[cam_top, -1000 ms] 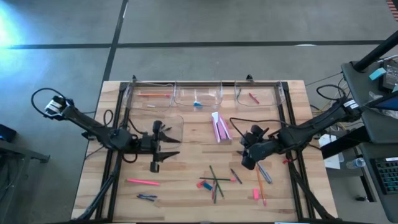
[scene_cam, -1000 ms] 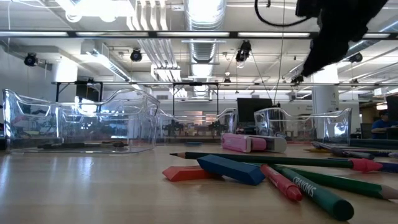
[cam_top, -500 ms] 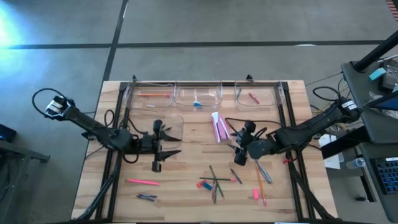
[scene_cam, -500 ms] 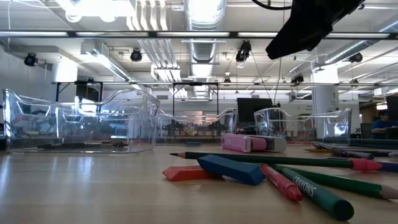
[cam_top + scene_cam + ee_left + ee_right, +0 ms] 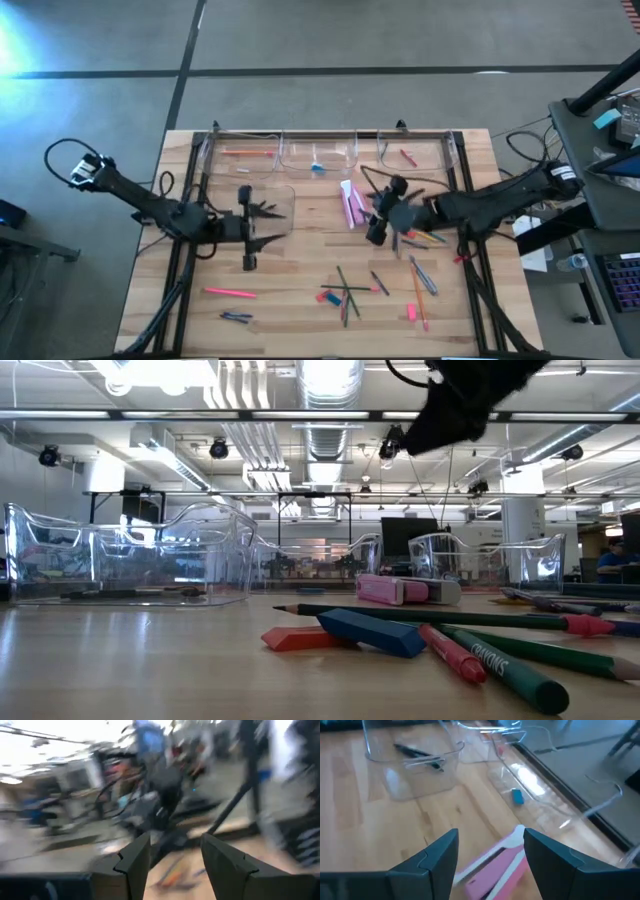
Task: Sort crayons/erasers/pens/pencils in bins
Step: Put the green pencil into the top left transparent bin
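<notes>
My right gripper (image 5: 371,226) hangs open above the table's middle, just right of a pink and white block (image 5: 352,205) that lies flat on the wood; that block (image 5: 496,866) shows between its fingers from above. My left gripper (image 5: 272,225) stands open over the near edge of the wide clear bin (image 5: 266,203), with nothing between its fingers (image 5: 134,862). Three clear bins line the far edge: one with a red stick (image 5: 245,154), one with a blue eraser (image 5: 317,166), one with a red crayon (image 5: 408,156). Loose pencils, crayons and erasers (image 5: 342,295) lie near the front edge.
A pink stick (image 5: 230,292) and dark pens (image 5: 237,317) lie front left. Pens (image 5: 425,278), an orange pencil (image 5: 418,300) and a pink eraser (image 5: 411,312) lie front right. Dark pens lie in the wide bin (image 5: 415,751). A black frame rail (image 5: 190,210) runs along each table side.
My right gripper has moved up and toward the table's far left, from above the loose pens to beside the pink and white block, turning as it went. It stays open. My left gripper has risen slightly and rolled a little.
</notes>
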